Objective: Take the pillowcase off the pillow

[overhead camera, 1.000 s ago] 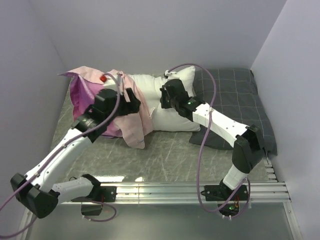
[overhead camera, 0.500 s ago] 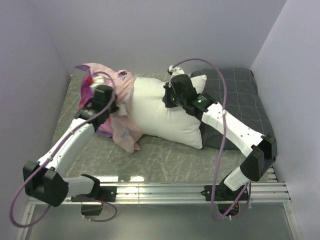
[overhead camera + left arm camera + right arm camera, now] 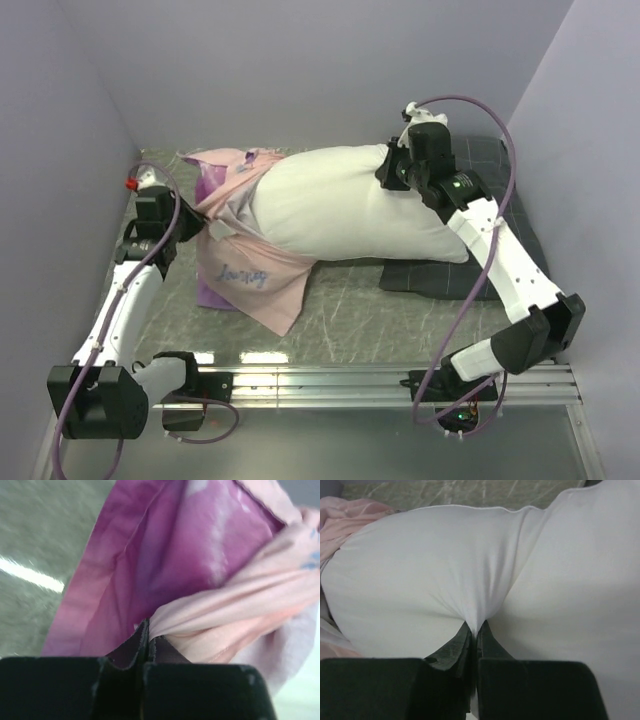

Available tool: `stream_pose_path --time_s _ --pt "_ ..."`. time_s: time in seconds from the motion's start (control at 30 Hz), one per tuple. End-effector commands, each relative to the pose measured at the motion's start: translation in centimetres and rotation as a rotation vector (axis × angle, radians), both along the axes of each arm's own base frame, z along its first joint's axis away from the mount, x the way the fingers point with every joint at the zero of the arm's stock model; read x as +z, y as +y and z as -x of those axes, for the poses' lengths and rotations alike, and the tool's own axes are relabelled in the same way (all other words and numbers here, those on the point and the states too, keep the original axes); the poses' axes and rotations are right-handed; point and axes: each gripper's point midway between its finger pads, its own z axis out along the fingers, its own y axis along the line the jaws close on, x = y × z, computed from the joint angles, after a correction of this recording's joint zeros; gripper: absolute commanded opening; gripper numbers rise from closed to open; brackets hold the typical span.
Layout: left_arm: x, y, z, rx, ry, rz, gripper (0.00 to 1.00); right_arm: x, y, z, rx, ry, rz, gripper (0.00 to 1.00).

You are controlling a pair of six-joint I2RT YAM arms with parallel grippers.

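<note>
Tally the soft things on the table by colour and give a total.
White pillow: 1
Pink-purple pillowcase: 1
Dark grey checked pillow: 1
Total: 3

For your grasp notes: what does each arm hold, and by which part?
Left fingers clamp the pillowcase by a bunched fold at its left edge; right fingers pinch the pillow by a fold of its upper face.
</note>
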Motion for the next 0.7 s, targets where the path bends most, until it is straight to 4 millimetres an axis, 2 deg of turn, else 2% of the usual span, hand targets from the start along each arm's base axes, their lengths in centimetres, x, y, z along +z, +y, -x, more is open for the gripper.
stream_pose_path --time_s 0.0,0.03,0.07,0.1,0.13,0.17,0.23,0.3,0.33,0.37,0.43,0.47,0.53,0.57,0.63,0.67 --pt "-1.2 0.3 0.0 0.044 -0.034 0.009 0.0 2.6 -3.6 -3.6 -0.15 -0.12 0.04 0.0" --pt "-1.6 -0.7 0.1 0.019 -0.03 0.013 0.0 1.9 -3.2 -3.8 -0.139 -0.108 0.035 0.0" --pt "-2.5 -1.8 0.3 -0.017 -0.017 0.026 0.01 0.4 -3.0 -3.9 -0.134 -0.077 0.038 0.04" --pt "-2.4 -2.2 0.2 -0.029 -0.033 0.033 0.02 -0.2 -2.7 -4.1 -0.124 -0.068 0.033 0.1" --pt "-2.5 -2.6 0.2 -0.04 -0.035 0.039 0.04 -0.7 -2.6 -4.1 -0.118 -0.058 0.035 0.28" --pt "-2.6 -3.3 0.2 -0.062 -0.037 0.043 0.06 -1.3 -2.4 -3.9 -0.112 -0.048 0.038 0.37" --pt "-2.4 -3.9 -0.1 -0.081 -0.04 0.041 0.08 -1.2 -1.7 -3.2 -0.105 -0.058 0.066 0.59" --pt "-1.6 -4.6 -0.6 -0.104 -0.044 0.033 0.08 0.0 -1.3 -1.8 -0.092 -0.113 0.102 0.68" --pt "-1.5 -4.9 -0.7 -0.11 -0.041 0.029 0.09 0.6 -0.4 -1.1 -0.071 -0.142 0.116 0.76" --pt "-0.8 -5.5 -1.1 -0.128 -0.052 0.026 0.09 1.1 0.4 0.4 -0.06 -0.186 0.169 0.8" --pt "-0.4 -6.1 -1.3 -0.145 -0.053 0.022 0.11 1.5 2.5 1.9 -0.005 -0.233 0.196 0.85" --pt "0.3 -6.5 -1.5 -0.156 -0.065 0.02 0.11 1.5 4.9 3.6 0.068 -0.25 0.203 0.85" --pt "0.9 -6.7 -1.7 -0.166 -0.069 0.01 0.13 -0.1 6.6 4.4 0.128 -0.271 0.248 0.89" --pt "1.5 -7.1 -1.8 -0.178 -0.075 0.005 0.13 -2.0 8.2 5.1 0.185 -0.257 0.288 0.89" --pt "2.6 -7.3 -2.1 -0.188 -0.092 0.003 0.14 -3.8 9.4 5.1 0.213 -0.235 0.321 0.9" --pt "2.7 -7.6 -2.1 -0.201 -0.089 -0.003 0.15 -5.9 10.3 4.7 0.238 -0.203 0.359 0.91"
